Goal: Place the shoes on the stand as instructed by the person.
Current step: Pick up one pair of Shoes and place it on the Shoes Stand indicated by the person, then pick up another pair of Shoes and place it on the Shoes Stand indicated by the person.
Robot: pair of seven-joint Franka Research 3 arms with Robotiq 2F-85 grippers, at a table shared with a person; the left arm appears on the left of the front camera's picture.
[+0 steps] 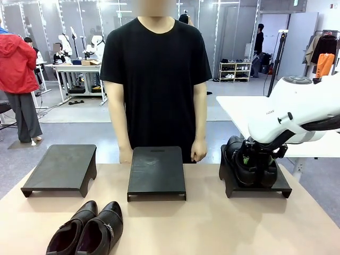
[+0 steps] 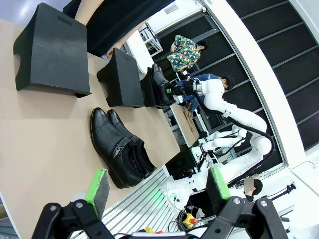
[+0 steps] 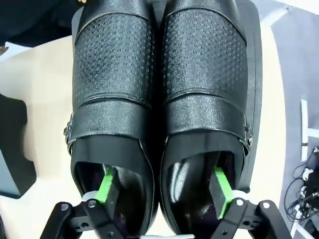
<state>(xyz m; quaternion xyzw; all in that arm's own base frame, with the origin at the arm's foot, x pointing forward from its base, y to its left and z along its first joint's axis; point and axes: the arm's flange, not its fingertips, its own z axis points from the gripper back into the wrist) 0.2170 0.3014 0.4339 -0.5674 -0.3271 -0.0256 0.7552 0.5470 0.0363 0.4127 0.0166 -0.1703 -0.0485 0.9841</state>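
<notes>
- The left gripper [image 2: 158, 188] hangs tilted over the near part of the pale tan tabletop [image 2: 40, 149]. Its two green-padded fingers [image 2: 97, 185] are spread wide, with nothing between them.
- At about 7 o'clock on the table in the front view lies a pair of glossy black leather dress shoes with a small metal strap ornament [image 1: 87, 229]. The shoes sit side by side with toes toward the far side, and the picture's bottom edge cuts off their heels.
- Farther out, three flat black stands sit in a row. The left stand [image 1: 61, 167] is at 9 o'clock and the middle stand [image 1: 156, 170] is at the centre, both bare on top. The right stand [image 1: 281, 187] is at 3 o'clock.
- The white right arm [image 1: 297, 109] comes in from 3 o'clock and bends steeply down over the right stand.
- The right gripper [image 3: 163, 191] points down into a second pair of black shoes with textured toes [image 3: 114, 64], which rests on that stand. Its jaws are parted wide, with one finger inside each shoe's opening and the two inner walls between them.
- Whether the pads press on the linings cannot be told. In the front view the wrist hides the fingertips.
- At 12 o'clock the person in a black T-shirt [image 1: 156, 79] stands at the far edge, arms hanging.
</notes>
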